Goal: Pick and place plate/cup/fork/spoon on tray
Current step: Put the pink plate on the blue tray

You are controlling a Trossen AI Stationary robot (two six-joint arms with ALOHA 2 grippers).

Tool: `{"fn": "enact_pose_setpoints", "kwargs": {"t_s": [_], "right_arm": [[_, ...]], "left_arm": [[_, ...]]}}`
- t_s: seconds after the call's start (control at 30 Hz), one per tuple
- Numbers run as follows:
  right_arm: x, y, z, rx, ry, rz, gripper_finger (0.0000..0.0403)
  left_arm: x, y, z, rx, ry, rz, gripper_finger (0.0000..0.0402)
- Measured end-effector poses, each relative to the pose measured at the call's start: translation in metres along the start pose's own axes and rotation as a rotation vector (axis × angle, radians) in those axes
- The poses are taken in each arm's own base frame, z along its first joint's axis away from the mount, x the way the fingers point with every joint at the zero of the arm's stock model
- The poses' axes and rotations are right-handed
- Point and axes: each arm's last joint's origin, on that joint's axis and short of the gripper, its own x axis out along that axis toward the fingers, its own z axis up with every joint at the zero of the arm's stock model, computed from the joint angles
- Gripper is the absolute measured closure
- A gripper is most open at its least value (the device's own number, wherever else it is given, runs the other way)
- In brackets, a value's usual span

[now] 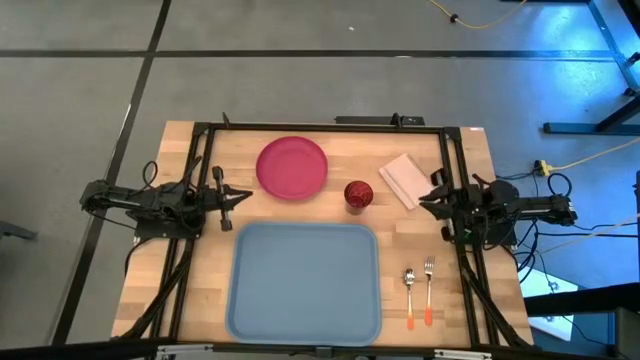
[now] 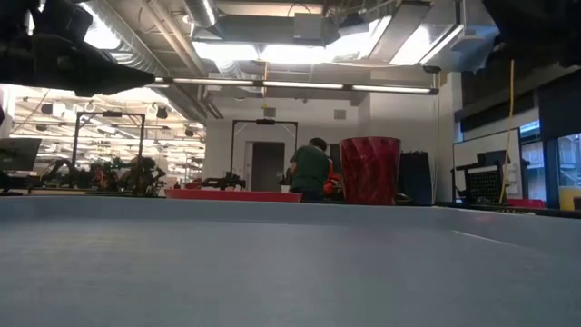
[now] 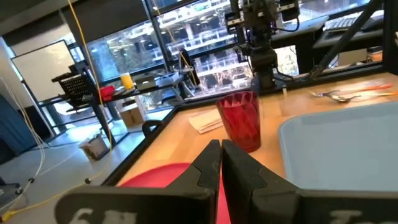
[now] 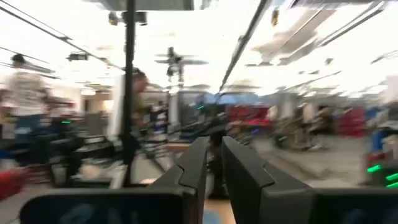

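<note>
The pink-red plate [image 1: 291, 167] lies flat at the table's far middle. The maroon cup [image 1: 359, 194] stands upright to its right, and also shows in the left wrist view [image 3: 240, 119]. The light blue tray [image 1: 305, 283] lies at the near middle. The spoon [image 1: 409, 290] and the fork [image 1: 429, 288] lie side by side right of the tray, orange handles toward the near edge. My left gripper [image 1: 246, 196] is shut and empty, left of the plate's near edge. My right gripper [image 1: 423, 202] is slightly open and empty, right of the cup.
A white folded napkin [image 1: 405, 180] lies between the cup and my right gripper. Black frame rails [image 1: 320, 127] run along the table's far edge and both sides. People show in the room beyond the table [image 2: 311, 169].
</note>
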Motion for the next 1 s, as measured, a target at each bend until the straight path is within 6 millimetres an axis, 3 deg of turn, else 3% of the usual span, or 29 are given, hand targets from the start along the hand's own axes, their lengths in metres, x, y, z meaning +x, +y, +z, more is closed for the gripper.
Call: {"fn": "enact_pose_setpoints", "kwargs": {"t_s": [0.27, 0.33, 0.5, 0.67, 0.87, 1.0], "right_arm": [[0.0, -0.001, -0.001, 0.065, 0.006, -0.022, 0.0346], [0.0, 0.0, -0.001, 0.086, 0.01, 0.008, 0.0346], [0.0, 0.001, -0.004, 0.101, 0.043, 0.019, 0.0346], [0.0, 0.001, -0.007, 0.097, 0.074, 0.018, 0.0346], [0.0, 0.001, -0.007, 0.049, 0.077, 0.02, 0.0346], [0.0, 0.001, -0.008, 0.014, 0.084, 0.021, 0.0346]], "left_arm": [[0.0, 0.0, 0.0, 0.009, -0.002, -0.003, 0.0393], [0.0, 0.0, 0.001, -0.06, -0.009, -0.014, 0.0393], [-0.002, 0.002, 0.017, -0.415, -0.183, -0.09, 0.0393], [-0.005, 0.004, 0.029, -0.481, -0.309, -0.177, 0.0393], [-0.006, 0.008, 0.032, -0.493, -0.343, -0.069, 0.0393], [-0.004, 0.01, 0.032, -0.674, -0.336, -0.044, 0.0393]]}}
